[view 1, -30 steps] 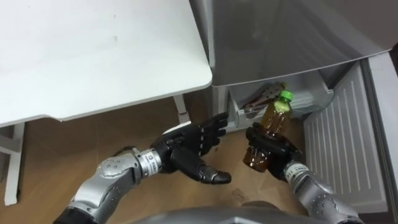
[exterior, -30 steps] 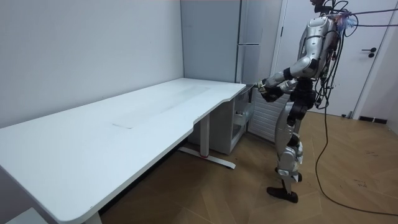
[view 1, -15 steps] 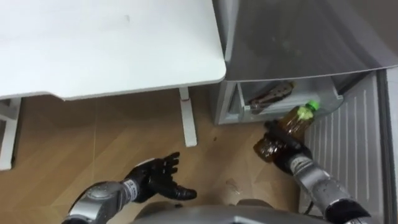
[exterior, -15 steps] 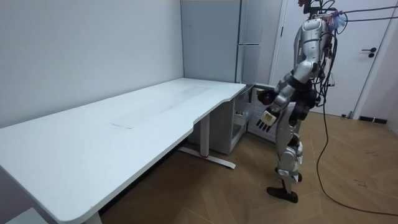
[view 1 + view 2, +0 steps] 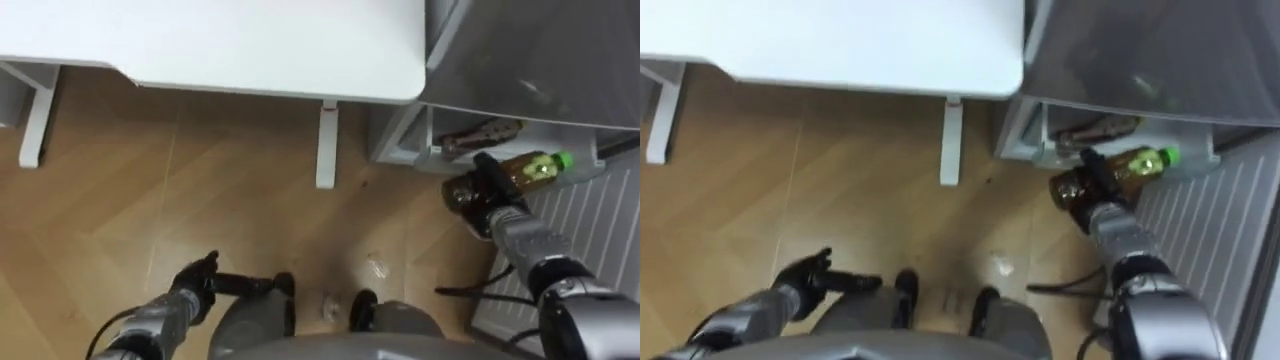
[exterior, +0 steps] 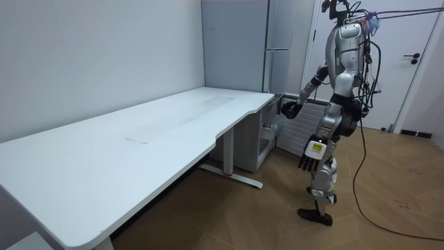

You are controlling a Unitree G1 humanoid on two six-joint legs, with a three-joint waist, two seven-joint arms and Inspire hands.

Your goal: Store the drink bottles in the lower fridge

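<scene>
A brown drink bottle (image 5: 515, 174) with a green cap lies nearly on its side in my right hand (image 5: 478, 192), whose fingers are curled round its middle. Its cap end is at the front edge of the open lower fridge compartment (image 5: 440, 128). A second brown bottle (image 5: 482, 134) lies inside that compartment. In the room view my right hand (image 6: 288, 109) reaches out to the fridge (image 6: 277, 76). My left hand (image 5: 197, 284) hangs low at my side with relaxed fingers, holding nothing, and the room view has my left hand (image 6: 310, 153) beside my thigh.
The white desk (image 5: 250, 45) ends right next to the fridge, with its leg (image 5: 326, 145) close to the compartment. The open fridge door (image 5: 575, 235), white and ribbed inside, stands on my right. Wooden floor (image 5: 150, 200) lies open to my left.
My left arm has dropped from in front of me to my side. My right hand has carried the bottle forward to the compartment and tipped it towards lying flat. The head camera has shifted downward.
</scene>
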